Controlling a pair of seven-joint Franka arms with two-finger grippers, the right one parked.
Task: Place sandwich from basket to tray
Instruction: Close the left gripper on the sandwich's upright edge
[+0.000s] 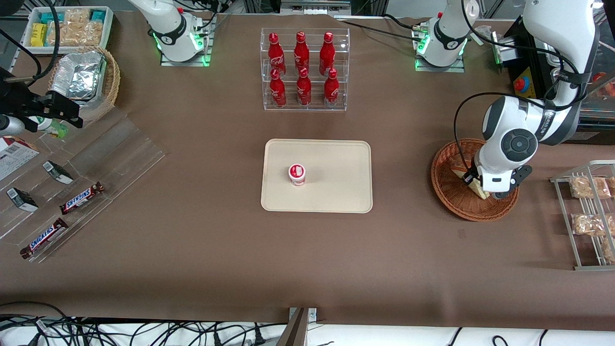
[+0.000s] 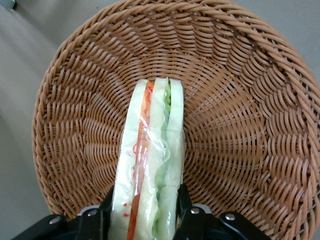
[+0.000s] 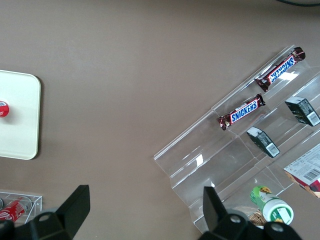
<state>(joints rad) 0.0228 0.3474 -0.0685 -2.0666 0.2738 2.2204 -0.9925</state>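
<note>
Brown tabletop: lowered into the basket (image 1: pixel 451 194), hand (image 2: pixel 145 220) clamps the sandwich (image 2: pixel 150 175) upright.

Left arm bent low, wrist angled downward, gripper (image 2: pixel 145 220) fingers (image 2: pixel 106 215) clamped on their load

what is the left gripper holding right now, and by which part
The gripper is shut on the sandwich, its fingers pressing the two bread faces at one end, over the basket.
</note>
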